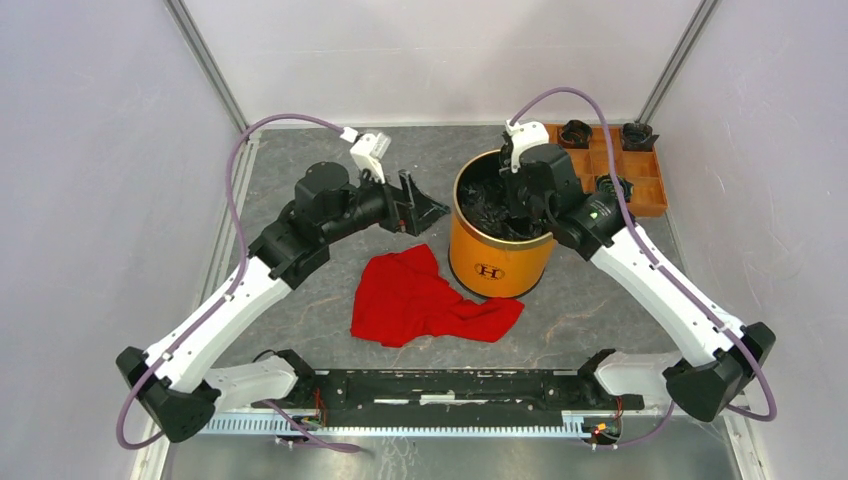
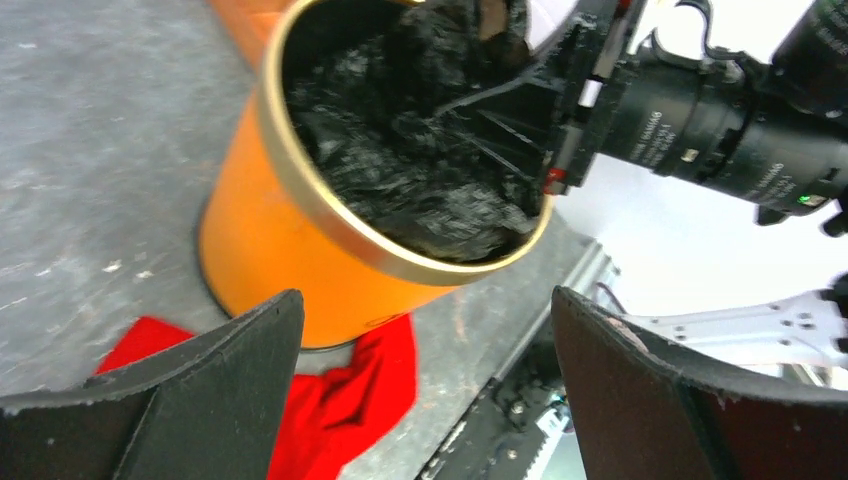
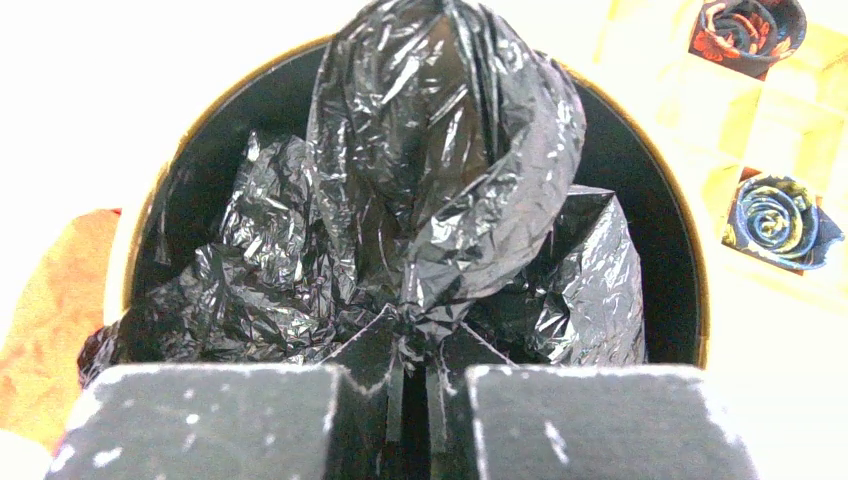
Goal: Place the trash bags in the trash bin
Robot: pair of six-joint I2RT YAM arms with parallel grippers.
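A: Overhead first. What is hidden?
B: The right gripper [image 1: 515,205] is down inside the trash bin [image 1: 495,262]. Its tips are lost against the black trash bag [image 1: 478,205] around them. The left gripper [image 1: 428,212] is right beside the bin's left rim, spread wide and empty. The red cloth [image 1: 420,295] lies on the table [image 1: 300,330] near it.

A: And the tray?
B: The tray [image 1: 645,190] sits just behind the right gripper's wrist, partly covered by the arm. Rolled bundles [image 1: 575,132] show in its far compartments.

A: Left wrist camera?
B: Nothing lies between its two wide-set fingers [image 2: 230,390]. Ahead of the gap stands the bin, with the bag crumpled inside it below the gold rim. The right gripper reaches in from the far side, somewhat blurred. The cloth meets the bin's foot, just ahead of the left finger.

A: Right wrist camera?
B: Its fingers [image 3: 250,420] stand nearly together with only a slim slit between them. The bag's folds gather to a pinch right at the tips, so it grips the plastic. One puffed lobe rises ahead of the tips and the rest slumps to both sides, all within the bin. To the right the tray is washed out. Two bundles sit in separate compartments, the upper one cut by the frame.
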